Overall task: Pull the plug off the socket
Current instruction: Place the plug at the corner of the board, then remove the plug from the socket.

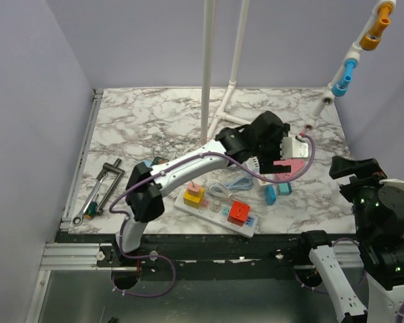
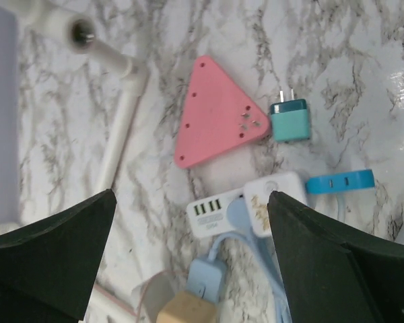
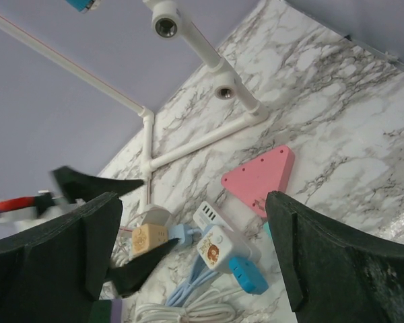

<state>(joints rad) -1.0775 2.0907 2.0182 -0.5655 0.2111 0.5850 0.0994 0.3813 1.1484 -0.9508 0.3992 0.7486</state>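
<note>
Plainly unplugged, the teal plug (image 2: pixel 289 120) lies on the marble surface (image 2: pixel 363 54) just beside the pink triangular block (image 2: pixel 215 114). The left end effector (image 2: pixel 190 215) hangs above them, spread wide and empty. The right end effector (image 3: pixel 192 208) is also wide, holding nothing.

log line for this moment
left claw open near triangle | right claw open | teal plug lying loose | yellow plug, red plug in strip

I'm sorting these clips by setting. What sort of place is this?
Most likely a robot lab test cell, not a home: a marble-patterned tabletop boxed in by plain lilac panels, a metal mounting rail along its near edge, and practice props like the power strip.
</note>
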